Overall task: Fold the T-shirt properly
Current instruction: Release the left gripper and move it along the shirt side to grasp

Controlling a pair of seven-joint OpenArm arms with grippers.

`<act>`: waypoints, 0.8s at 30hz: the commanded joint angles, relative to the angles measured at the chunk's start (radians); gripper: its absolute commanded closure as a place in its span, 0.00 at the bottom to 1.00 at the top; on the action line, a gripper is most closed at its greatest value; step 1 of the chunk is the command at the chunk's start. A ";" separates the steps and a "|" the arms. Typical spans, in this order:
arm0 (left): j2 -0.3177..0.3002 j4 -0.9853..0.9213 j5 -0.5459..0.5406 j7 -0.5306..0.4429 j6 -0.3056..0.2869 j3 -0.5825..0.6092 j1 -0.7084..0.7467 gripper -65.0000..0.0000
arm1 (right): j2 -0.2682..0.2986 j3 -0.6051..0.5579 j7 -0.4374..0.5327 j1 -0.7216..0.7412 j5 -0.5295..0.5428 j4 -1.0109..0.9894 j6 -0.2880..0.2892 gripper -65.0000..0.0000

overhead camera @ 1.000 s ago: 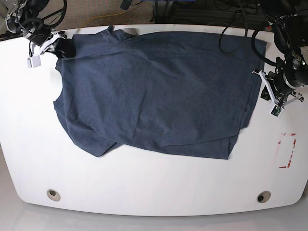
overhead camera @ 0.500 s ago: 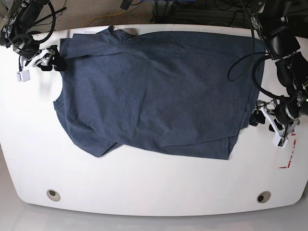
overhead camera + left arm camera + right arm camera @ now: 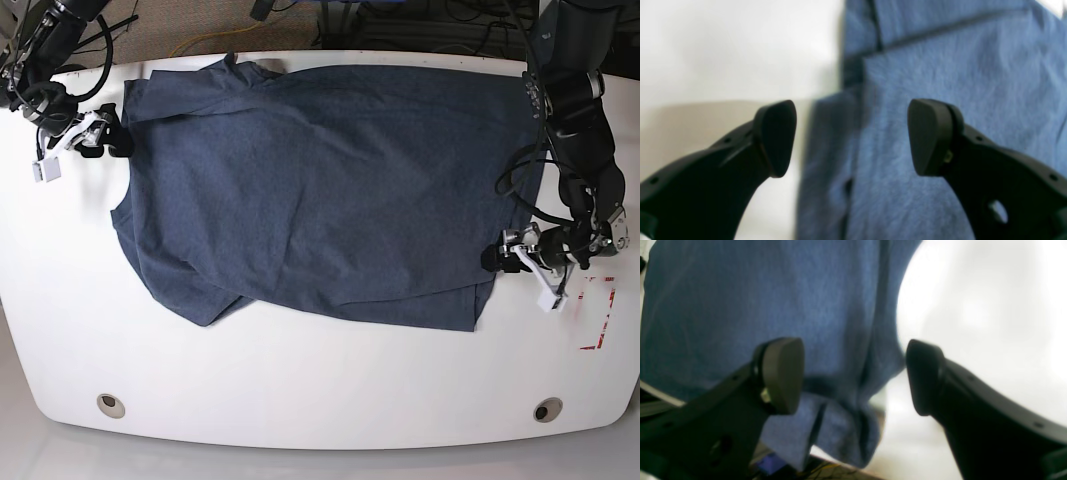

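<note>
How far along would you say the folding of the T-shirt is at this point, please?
Early. Done: the T-shirt lies spread on the white table, with part of its near edge doubled over. In hand: nothing is gripped; the left gripper and the right gripper stand open at opposite edges of the cloth. Left: grasping those edges and making the remaining folds.

shirt (image 3: 320, 190): dark navy heathered, short-sleeved | state: lying flat on white table (image 3: 300, 380), partly folded, layers overlapping along lower edge, mild wrinkles | pose: spread wide across the top | place: one side edge between left gripper (image 3: 851, 136) fingers; a folded corner between right gripper (image 3: 853, 376) fingers; not pinched
</note>
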 commanded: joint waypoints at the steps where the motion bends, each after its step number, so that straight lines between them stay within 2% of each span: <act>1: 0.017 0.008 -0.026 -0.021 -0.005 0.006 -0.033 0.25 | 0.037 0.007 0.020 0.033 -0.020 0.014 0.002 0.29; 9: 0.084 -0.003 -0.017 -0.020 -0.005 0.006 -0.027 0.29 | 0.047 0.000 0.020 0.217 -0.244 0.002 0.002 0.28; 11: 0.092 -0.003 -0.017 -0.020 -0.005 0.006 -0.015 0.43 | 0.047 -0.002 0.021 0.282 -0.292 -0.052 0.002 0.28; 13: 0.092 -0.001 -0.017 -0.021 -0.005 0.006 -0.009 0.61 | 0.049 -0.002 0.023 0.345 -0.336 -0.128 0.002 0.28; 16: 0.092 0.002 -0.015 -0.021 -0.005 0.006 -0.007 0.94 | 0.073 -0.004 0.078 0.437 -0.407 -0.287 0.002 0.29; 17: 0.092 0.005 -0.015 -0.021 -0.005 0.006 -0.007 1.00 | 0.078 -0.005 0.100 0.452 -0.414 -0.331 0.002 0.29; 20: 0.084 0.010 -0.020 -0.018 -0.005 0.005 0.022 0.99 | 0.095 -0.054 0.172 0.504 -0.417 -0.474 0.002 0.29; 24: 0.040 0.088 -0.023 -0.018 -0.005 0.003 0.071 0.99 | 0.118 -0.152 0.301 0.532 -0.416 -0.601 0.002 0.29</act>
